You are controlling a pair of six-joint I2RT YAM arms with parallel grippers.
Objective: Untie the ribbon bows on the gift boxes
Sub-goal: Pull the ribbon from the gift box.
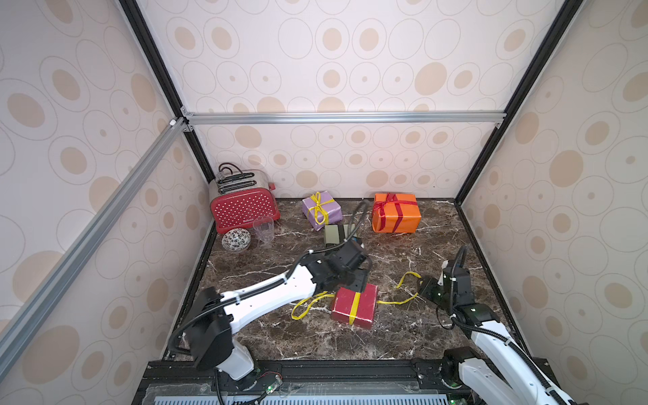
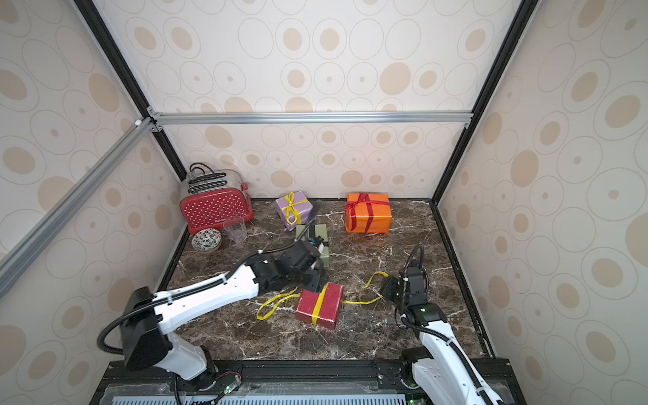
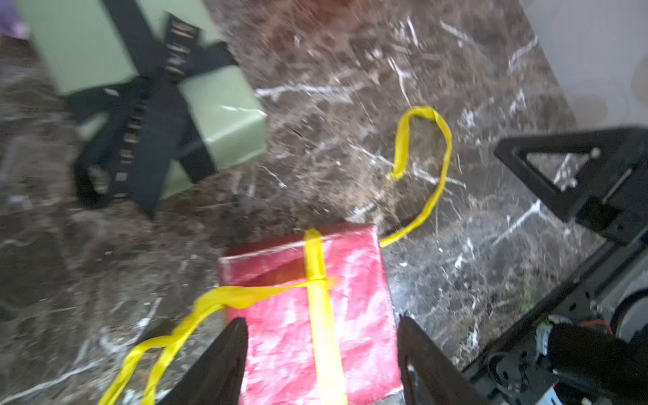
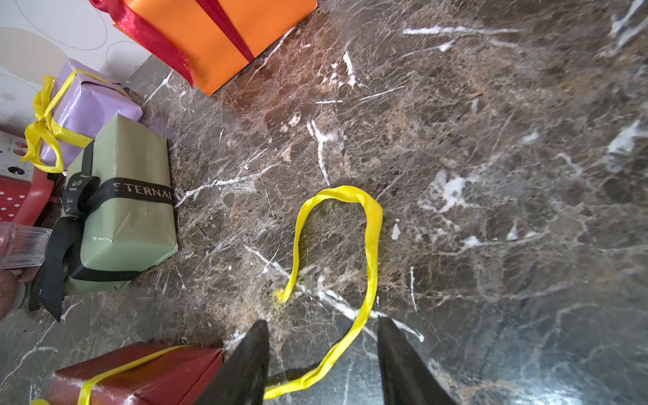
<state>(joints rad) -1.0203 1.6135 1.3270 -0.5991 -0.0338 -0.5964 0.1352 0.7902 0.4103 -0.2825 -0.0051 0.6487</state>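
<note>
Toward the front edge of the marble bench (image 1: pixel 280 336), about midway along it, the dark red gift box (image 1: pixel 364 310) is seen lying flat. A yellow ribbon (image 1: pixel 355 304) is wrapped once across its top, with no bow left in it. One loose strand is looped on the bench to the left of the box, and the other is trailed off to the right, where it is curled into an open loop.

The left gripper (image 3: pixel 321 319) is held just over the far side of this box. Its fingers are spread wide apart, with the box top and the ribbon band visible between them. Nothing is clamped, though whether the fingertips touch the paper cannot be told. The right gripper (image 4: pixel 321 321) is lowered close to the bench to the right of the box. Its jaws are parted, and the right-hand strand lies between them, ungripped.

Behind the red box, toward the middle of the bench, the olive green box (image 4: pixel 129 224) is found. It is bound by a black ribbon (image 4: pixel 140 191) with pale lettering that is tied in a bow. Just beyond it, at the rear edge, the lilac box (image 1: pixel 329 214) is set with its yellow bow (image 1: pixel 317 207) tied on top. The orange box (image 1: pixel 403 217), also at the rear edge and further right, is crossed by a red ribbon (image 1: pixel 395 210) knotted in a bow.

A red white-dotted toaster (image 1: pixel 243 208) is placed in the rear left corner. A clear tumbler (image 1: pixel 263 228) and a small patterned bowl (image 1: pixel 236 239) are set just in front of it.
</note>
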